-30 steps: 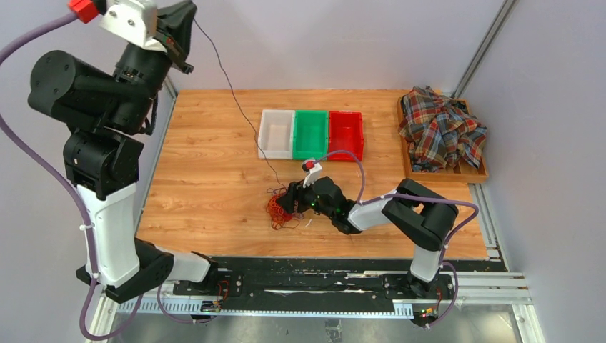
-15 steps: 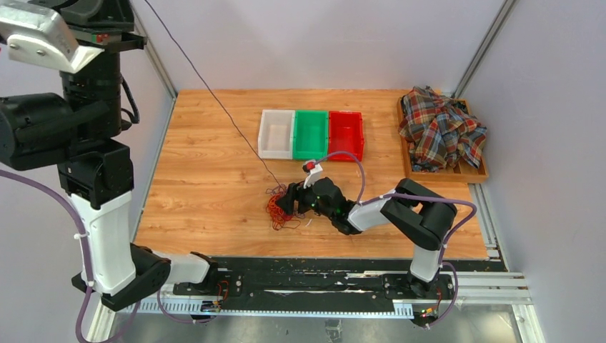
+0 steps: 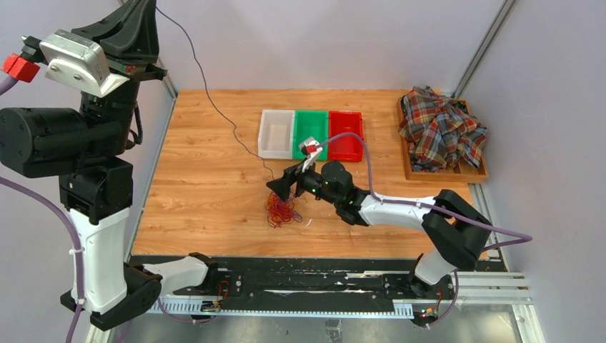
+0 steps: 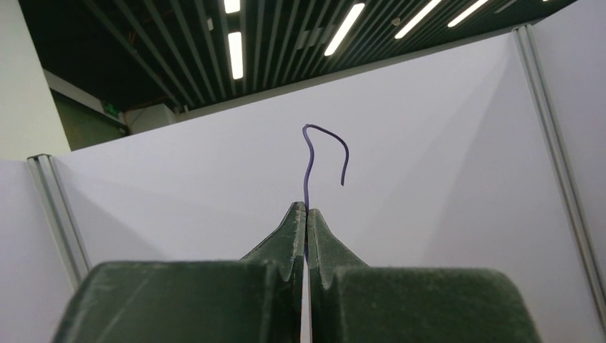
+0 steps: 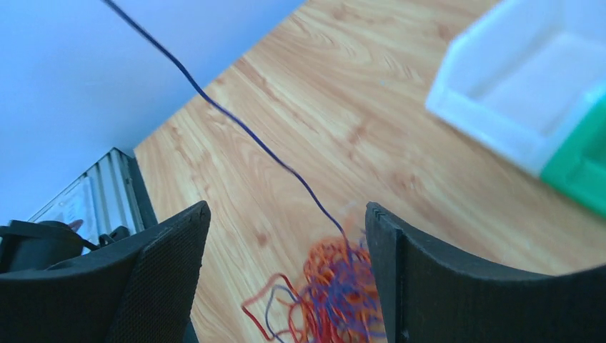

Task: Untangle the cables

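Cables [image 3: 282,209] in red, orange and purple lie as a small wiry bunch on the wooden counter [image 3: 207,186], near its middle and toward the near edge, in front of a white bin [image 3: 276,133].

My left tool [image 4: 306,207] is clenched on one purple cable [image 4: 307,164], whose short free end curls beyond the tips. My right tool [image 5: 286,214] hangs released just over the bunch, jaws wide apart and gripping nothing.

Nothing pins the bunch, so I judge that more pull from the left arm could drag the whole tangle across the counter or cinch a knot. With so little end past the tips, the strand could also slip free.

The purple cable's long axis climbs from the bunch toward the far left corner, slack with several bends, up to my left tool high above the left edge.
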`<move>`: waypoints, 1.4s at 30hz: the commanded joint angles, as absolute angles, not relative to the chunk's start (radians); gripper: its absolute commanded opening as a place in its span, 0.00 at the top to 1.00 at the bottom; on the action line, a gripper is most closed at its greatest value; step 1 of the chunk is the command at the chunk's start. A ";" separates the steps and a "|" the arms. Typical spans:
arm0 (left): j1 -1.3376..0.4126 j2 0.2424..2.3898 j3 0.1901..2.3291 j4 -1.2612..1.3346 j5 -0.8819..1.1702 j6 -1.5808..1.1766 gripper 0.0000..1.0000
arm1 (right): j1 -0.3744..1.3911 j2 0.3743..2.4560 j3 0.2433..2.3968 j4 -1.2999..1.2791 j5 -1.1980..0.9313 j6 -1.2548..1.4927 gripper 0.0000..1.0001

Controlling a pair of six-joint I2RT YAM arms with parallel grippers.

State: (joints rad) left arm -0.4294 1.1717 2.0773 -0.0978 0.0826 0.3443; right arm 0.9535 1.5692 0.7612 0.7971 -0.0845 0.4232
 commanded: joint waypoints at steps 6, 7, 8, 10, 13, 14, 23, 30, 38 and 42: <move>-0.438 1.204 2.185 -0.135 0.109 0.365 1.00 | 0.946 1.662 0.965 0.706 -0.275 0.306 0.21; -0.438 1.205 2.193 -0.130 0.109 0.371 1.00 | 0.946 1.680 0.978 0.697 -0.264 0.302 0.22; -0.438 1.206 2.201 -0.126 0.109 0.379 1.00 | 0.946 1.696 0.993 0.686 -0.255 0.300 0.23; -0.438 1.207 2.215 -0.106 0.112 0.400 1.00 | 0.946 1.731 1.019 0.673 -0.247 0.296 0.27; -0.439 1.214 2.250 -0.065 0.111 0.461 1.00 | 0.946 1.784 1.040 0.650 -0.232 0.308 0.36; -0.438 1.218 2.267 -0.054 0.111 0.482 1.00 | 0.946 1.798 1.033 0.656 -0.230 0.318 0.38; -0.438 1.258 2.395 0.064 0.141 0.713 1.00 | 0.954 1.856 0.852 0.804 -0.149 0.468 0.58; -0.438 1.331 2.540 0.124 0.172 0.796 1.00 | 0.975 1.874 0.796 0.770 -0.022 0.473 0.51; -0.438 1.427 2.643 0.369 0.167 0.938 0.99 | 0.983 1.864 0.748 0.736 0.105 0.492 0.35; -0.437 1.377 2.528 0.378 0.094 0.875 1.00 | 0.985 1.827 0.749 0.713 0.139 0.465 0.33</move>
